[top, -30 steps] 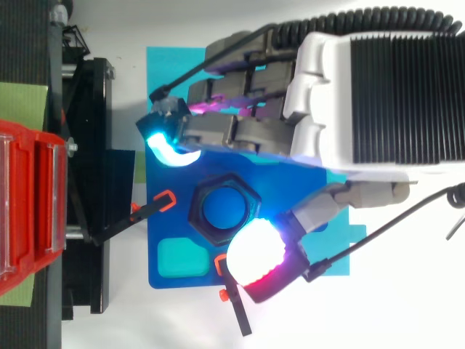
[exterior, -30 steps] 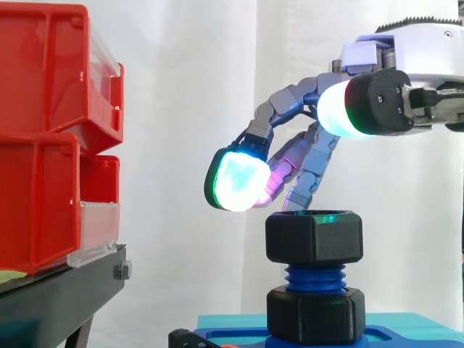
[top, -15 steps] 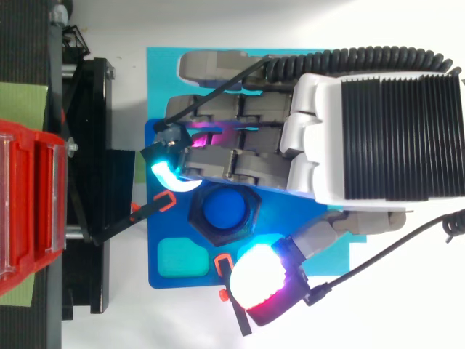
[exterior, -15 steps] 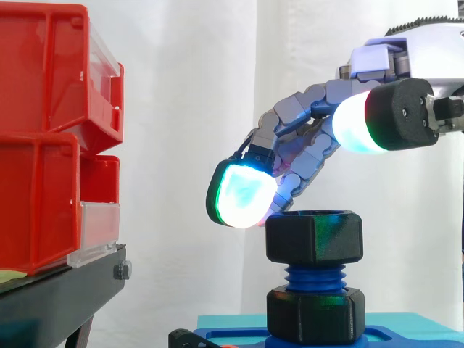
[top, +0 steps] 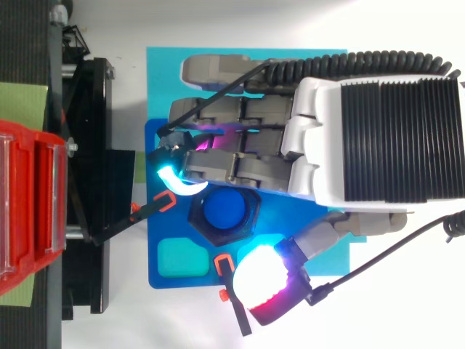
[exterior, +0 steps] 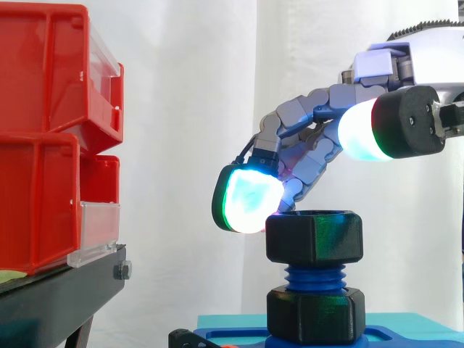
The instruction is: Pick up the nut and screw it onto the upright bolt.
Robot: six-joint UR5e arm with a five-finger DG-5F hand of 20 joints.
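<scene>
1. Side view: nut point(exterior: 313, 235) sits atop the blue bolt point(exterior: 314, 277), lower right of frame
2. Hand point(exterior: 312, 163) hovers just above it, fingers loosely bent, thumb apart, gripping nothing
3. Red bins point(exterior: 43, 130) stand at upper left

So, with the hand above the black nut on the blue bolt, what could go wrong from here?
1. The black hexagonal nut sits on only the top threads of the blue threaded upright bolt; a sideways push might tilt it and cross-thread it.
2. One pad of the hand's fingers is beside the nut's upper left corner, while the thumb is higher on the right; such an uneven grip might slip.
</scene>
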